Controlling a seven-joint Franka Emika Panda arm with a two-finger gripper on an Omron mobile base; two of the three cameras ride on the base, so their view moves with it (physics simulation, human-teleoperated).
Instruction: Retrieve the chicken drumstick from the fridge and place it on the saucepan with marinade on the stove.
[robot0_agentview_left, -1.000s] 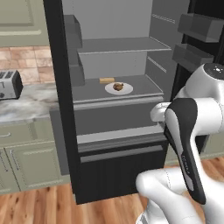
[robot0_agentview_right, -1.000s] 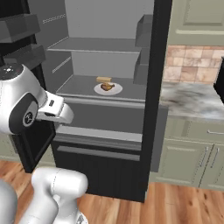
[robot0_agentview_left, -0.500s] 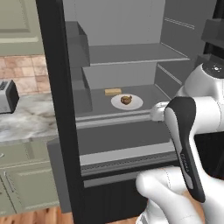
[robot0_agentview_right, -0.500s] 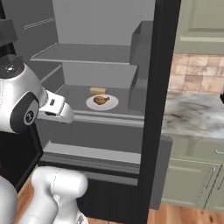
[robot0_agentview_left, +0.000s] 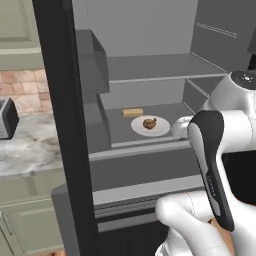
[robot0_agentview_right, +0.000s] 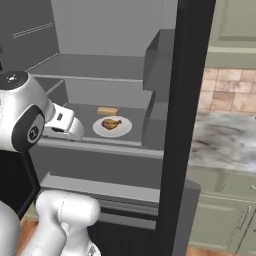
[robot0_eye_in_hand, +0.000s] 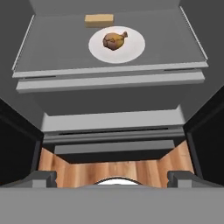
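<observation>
Chicken drumstick (robot0_eye_in_hand: 114, 40) lies on a white plate (robot0_eye_in_hand: 131, 52) on a pale grey shelf (robot0_eye_in_hand: 57, 52) inside the open fridge (robot0_agentview_left: 60, 125), roughly centred on the plate, narrow end pointing toward the right in the hand view. Left of the plate and slightly farther back sits a tan block-like piece (robot0_eye_in_hand: 99, 20), apart from the plate rim. From the left base camera the drumstick (robot0_agentview_left: 149, 123) and plate (robot0_agentview_left: 162, 129) sit just left of the white arm's wrist; from the right base camera the drumstick (robot0_agentview_right: 111, 123) and plate (robot0_agentview_right: 122, 130) are just right of it, with the tan piece (robot0_agentview_right: 107, 111) behind. Gripper (robot0_eye_in_hand: 112, 178) is released, jaws spread wide and holding nothing; its two dark fingertips (robot0_eye_in_hand: 43, 178) stand near the lower corners of the hand view. Gripper is outside the fridge, in front of and above the shelf front edge, well apart from the drumstick, which lies ahead along the gripper's centre line.
</observation>
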